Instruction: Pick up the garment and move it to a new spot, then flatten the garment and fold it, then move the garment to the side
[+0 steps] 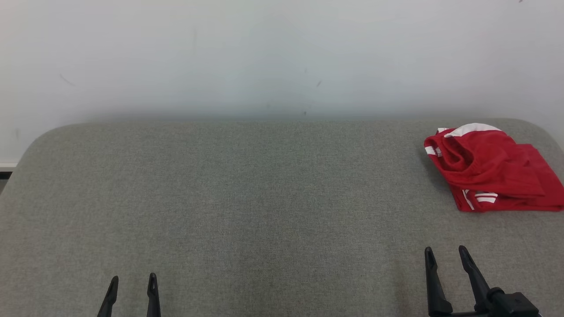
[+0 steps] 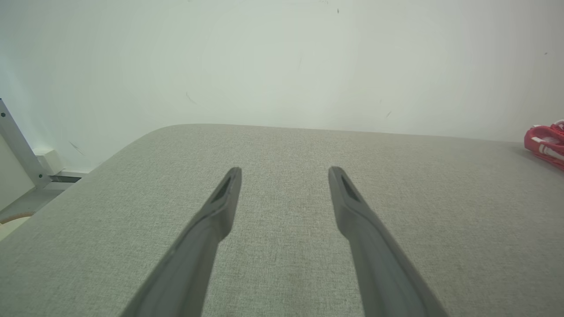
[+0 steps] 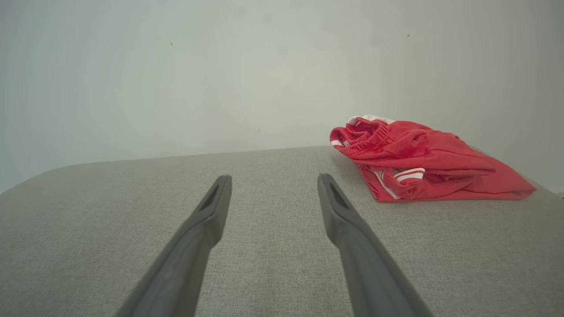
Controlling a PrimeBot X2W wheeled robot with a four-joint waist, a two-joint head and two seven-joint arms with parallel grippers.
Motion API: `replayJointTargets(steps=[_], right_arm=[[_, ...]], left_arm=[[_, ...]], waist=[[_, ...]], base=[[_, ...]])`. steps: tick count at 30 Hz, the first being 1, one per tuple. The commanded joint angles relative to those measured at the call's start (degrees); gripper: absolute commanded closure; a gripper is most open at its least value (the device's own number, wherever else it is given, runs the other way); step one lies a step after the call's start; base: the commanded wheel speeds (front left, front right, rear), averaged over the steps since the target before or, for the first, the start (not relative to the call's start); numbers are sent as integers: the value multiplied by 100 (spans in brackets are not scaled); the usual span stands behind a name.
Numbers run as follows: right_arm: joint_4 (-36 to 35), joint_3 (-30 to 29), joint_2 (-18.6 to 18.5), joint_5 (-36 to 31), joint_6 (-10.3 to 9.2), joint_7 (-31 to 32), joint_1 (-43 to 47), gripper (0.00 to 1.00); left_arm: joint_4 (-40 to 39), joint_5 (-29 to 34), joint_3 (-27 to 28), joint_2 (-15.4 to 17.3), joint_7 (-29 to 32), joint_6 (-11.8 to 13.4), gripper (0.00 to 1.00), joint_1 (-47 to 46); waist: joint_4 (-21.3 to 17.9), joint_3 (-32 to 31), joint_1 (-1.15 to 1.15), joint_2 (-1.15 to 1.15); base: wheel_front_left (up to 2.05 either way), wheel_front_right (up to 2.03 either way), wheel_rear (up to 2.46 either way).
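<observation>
The garment (image 1: 489, 169) is a red piece of clothing with white stripes, folded into a loose bundle at the far right of the grey fabric table (image 1: 246, 198). It also lies ahead and to the right in the right wrist view (image 3: 423, 163), and its edge peeks in at the right border of the left wrist view (image 2: 546, 143). My right gripper (image 1: 446, 252) is open near the front right, short of the garment and apart from it. My left gripper (image 1: 134, 280) is open at the front left, far from the garment. Both hold nothing.
A pale wall (image 1: 282, 57) runs directly behind the table's rounded far edge. Past the table's left corner stand a slanted metal strut (image 2: 20, 145) and a bit of floor. Bare grey cloth spreads from the left across the middle.
</observation>
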Motion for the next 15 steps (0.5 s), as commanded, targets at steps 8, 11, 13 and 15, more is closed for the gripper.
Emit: replayJointTargets(steps=[8,11,13,15], right_arm=[[3,6,11,18,-13,4,-63,0],[-11,15,11,22,-13,4,-55,0],[-6,12,0,3,0,0,-7,100],[70,19,3,1,0,0,37,100]], left_arm=[[23,41,31,-4,-17,-3,0,50],[30,51,32,-4,-17,5,0,50],[35,27,20,0,0,-9,100,0],[138,27,13,-8,4,-16,100,5]], waist=[[-2,14,0,0],[0,16,0,0],[0,17,0,0],[0,17,0,0]], base=[[0,0,0],[0,0,0],[0,0,0],[0,0,0]])
